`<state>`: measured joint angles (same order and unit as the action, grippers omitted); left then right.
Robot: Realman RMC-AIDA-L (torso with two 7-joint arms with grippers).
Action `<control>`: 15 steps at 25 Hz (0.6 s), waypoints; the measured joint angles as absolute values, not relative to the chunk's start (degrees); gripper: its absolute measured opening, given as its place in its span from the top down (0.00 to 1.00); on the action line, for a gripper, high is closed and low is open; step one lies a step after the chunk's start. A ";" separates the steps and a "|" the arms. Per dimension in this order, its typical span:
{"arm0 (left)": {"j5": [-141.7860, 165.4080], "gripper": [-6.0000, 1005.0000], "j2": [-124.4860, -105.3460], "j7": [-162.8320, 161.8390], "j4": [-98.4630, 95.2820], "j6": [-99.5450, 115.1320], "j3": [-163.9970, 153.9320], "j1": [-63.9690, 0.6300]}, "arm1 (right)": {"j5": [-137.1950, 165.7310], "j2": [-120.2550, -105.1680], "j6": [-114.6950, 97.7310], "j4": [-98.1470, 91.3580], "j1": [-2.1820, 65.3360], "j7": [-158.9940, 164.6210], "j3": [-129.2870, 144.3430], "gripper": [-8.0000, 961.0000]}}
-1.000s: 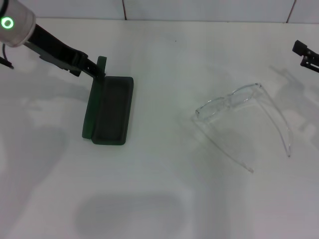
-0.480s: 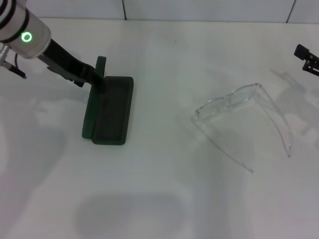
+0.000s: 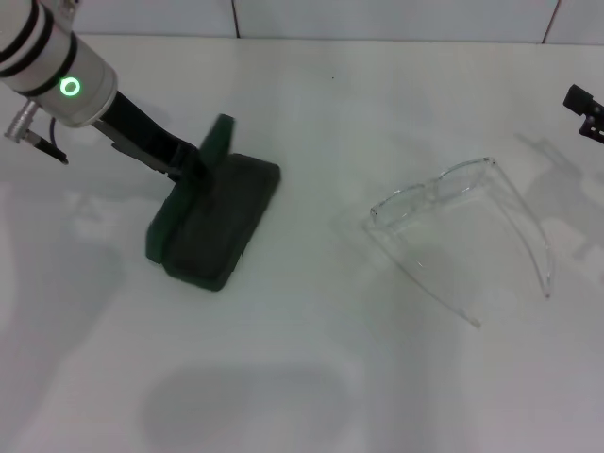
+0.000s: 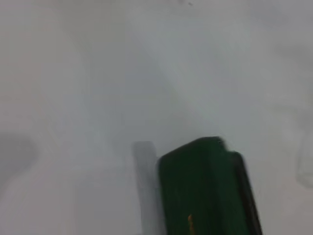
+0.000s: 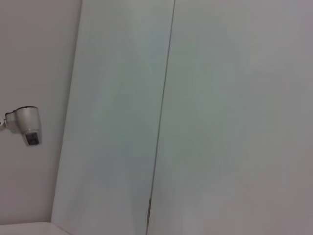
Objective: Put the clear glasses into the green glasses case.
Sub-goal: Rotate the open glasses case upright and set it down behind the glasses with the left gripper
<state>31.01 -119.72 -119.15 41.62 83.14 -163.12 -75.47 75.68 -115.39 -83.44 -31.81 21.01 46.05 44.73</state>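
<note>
The green glasses case (image 3: 215,223) lies open near the desk's (image 3: 311,377) far left corner, and the left gripper (image 3: 192,162) pinches its raised lid, probably to close it. The clear glasses (image 3: 462,231) rest unfolded toward the right edge. The right gripper (image 3: 587,109) waits at that edge; I cannot tell its state.

A plain white worktop (image 3: 311,377) fills the head view, its matte surface carrying soft grey shadows under even, diffuse light. Along its far edge runs a pale wall (image 3: 396,17) divided by thin dark seams. The right wrist view shows pale wall panels (image 5: 234,107) split by a narrow vertical seam, with a small white camera-like fixture (image 5: 23,126) mounted on the wall.
</note>
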 joint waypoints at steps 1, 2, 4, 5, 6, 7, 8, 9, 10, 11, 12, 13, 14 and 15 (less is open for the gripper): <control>31.03 0.43 -119.74 -118.65 41.55 83.34 -163.12 -75.51 | 75.68 -115.40 -83.44 -31.81 21.00 46.05 44.73 0.09; 31.04 0.44 -119.78 -118.20 41.54 83.53 -163.12 -75.58 | 75.68 -115.40 -83.44 -31.81 21.00 46.05 44.73 0.09; 31.04 0.46 -119.83 -117.60 41.54 83.77 -163.12 -75.75 | 75.68 -115.40 -83.44 -31.82 21.02 46.05 44.75 0.09; 31.04 0.47 -119.83 -117.34 41.60 83.86 -163.12 -75.86 | 75.68 -115.40 -83.44 -31.82 21.04 46.05 44.76 0.09; 31.01 0.50 -119.81 -117.06 41.73 83.92 -163.12 -75.93 | 75.68 -115.40 -83.44 -31.82 21.05 46.05 44.76 0.09; 30.96 0.53 -119.78 -116.84 41.84 83.93 -163.12 -75.96 | 75.67 -115.40 -83.44 -31.82 21.03 46.05 44.76 0.09; 30.84 0.56 -119.73 -116.34 41.98 83.93 -163.12 -76.00 | 75.67 -115.40 -83.44 -31.82 21.03 46.05 44.76 0.09; 30.74 0.59 -119.67 -115.75 42.06 83.93 -163.12 -76.07 | 75.66 -115.40 -83.26 -31.82 20.99 46.04 44.76 0.09; 30.66 0.62 -119.60 -114.79 42.13 83.96 -163.12 -76.19 | 75.66 -115.40 -83.20 -31.82 20.99 46.01 44.76 0.09; 30.67 0.67 -119.60 -114.21 42.16 83.98 -163.12 -76.28 | 75.66 -115.40 -83.06 -31.82 20.99 45.94 44.75 0.09; 30.70 0.71 -119.60 -113.09 42.19 84.00 -163.12 -76.45 | 75.66 -115.40 -82.97 -31.82 20.99 45.87 44.73 0.09; 30.76 0.76 -119.67 -112.28 42.19 84.00 -163.12 -76.60 | 75.66 -115.40 -82.90 -31.81 21.00 45.79 44.70 0.09; 30.84 0.77 -119.71 -111.53 42.19 83.94 -163.12 -76.66 | 75.66 -115.40 -82.76 -31.82 21.04 45.71 44.67 0.09; 30.86 0.77 -119.73 -110.99 42.19 83.86 -163.12 -76.71 | 75.66 -115.40 -82.67 -31.82 21.08 45.70 44.67 0.09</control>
